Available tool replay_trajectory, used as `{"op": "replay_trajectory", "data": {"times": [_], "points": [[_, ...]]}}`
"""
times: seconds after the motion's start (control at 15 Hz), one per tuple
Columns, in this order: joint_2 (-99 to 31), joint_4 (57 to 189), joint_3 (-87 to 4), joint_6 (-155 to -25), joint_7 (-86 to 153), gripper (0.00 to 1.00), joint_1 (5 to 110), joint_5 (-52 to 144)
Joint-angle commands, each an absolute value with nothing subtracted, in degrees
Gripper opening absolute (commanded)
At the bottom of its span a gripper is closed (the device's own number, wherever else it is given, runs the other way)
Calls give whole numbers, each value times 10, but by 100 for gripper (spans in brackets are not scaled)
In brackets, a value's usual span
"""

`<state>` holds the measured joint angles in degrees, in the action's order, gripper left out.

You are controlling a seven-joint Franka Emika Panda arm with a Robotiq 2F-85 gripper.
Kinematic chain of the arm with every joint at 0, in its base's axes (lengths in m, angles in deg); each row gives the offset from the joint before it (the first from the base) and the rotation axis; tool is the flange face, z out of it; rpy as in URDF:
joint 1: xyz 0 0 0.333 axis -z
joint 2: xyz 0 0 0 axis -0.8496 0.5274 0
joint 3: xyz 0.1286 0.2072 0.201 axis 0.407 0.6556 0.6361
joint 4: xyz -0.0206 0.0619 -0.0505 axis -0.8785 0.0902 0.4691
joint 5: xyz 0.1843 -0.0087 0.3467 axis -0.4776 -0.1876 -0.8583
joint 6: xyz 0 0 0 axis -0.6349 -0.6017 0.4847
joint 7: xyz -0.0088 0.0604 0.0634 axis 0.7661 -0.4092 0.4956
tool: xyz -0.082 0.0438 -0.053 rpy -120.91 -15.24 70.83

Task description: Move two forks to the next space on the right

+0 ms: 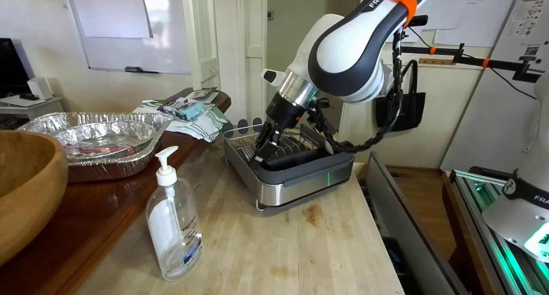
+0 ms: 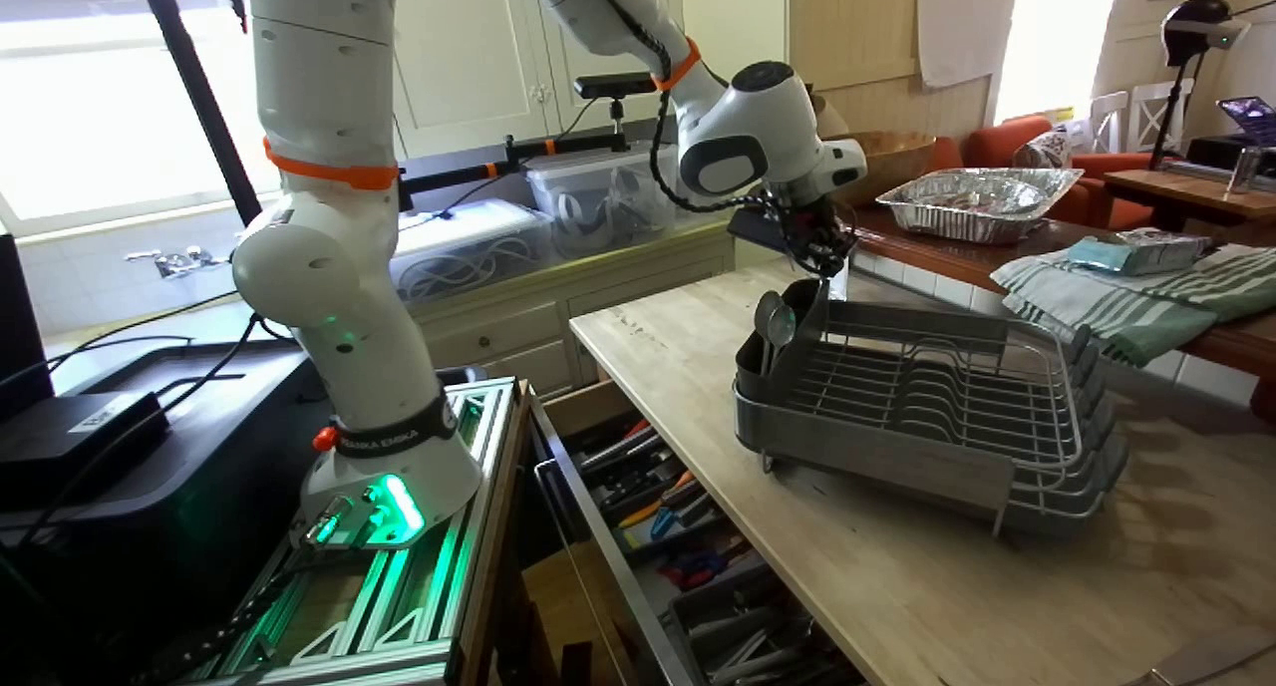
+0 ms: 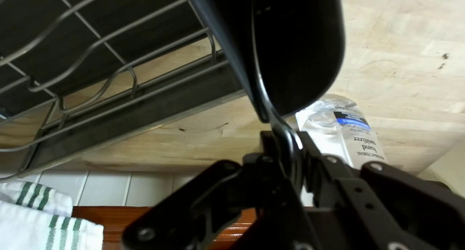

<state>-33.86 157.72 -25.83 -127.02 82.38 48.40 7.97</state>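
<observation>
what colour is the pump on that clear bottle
The pump is white; it shows best in an exterior view.

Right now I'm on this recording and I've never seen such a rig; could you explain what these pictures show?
The machine is a single robot arm, ending in a black two-fingered gripper. Two pictures come from cameras standing outside the robot; the third comes from one on its wrist, looking past the gripper. On the pale wooden counter stand a pump bottle and a metal dish rack with a dark utensil holder at one end. Two spoon-shaped utensils stand in the holder. The gripper appears closed on one shiny metal utensil, whose other end reaches into the holder; it may be a fork, but its shape is too unclear to tell.
</observation>
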Motion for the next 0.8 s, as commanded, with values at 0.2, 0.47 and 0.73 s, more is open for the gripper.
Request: {"op": "replay_trajectory", "data": {"times": [0.2, 0.47, 0.73], "points": [[-336, 1577, -258, -1262, 820, 2, 486, 76], [-338, 1563, -216, -1236, 867, 2, 522, 32], [-350, 1567, -193, -1251, 898, 2, 542, 8]]}}
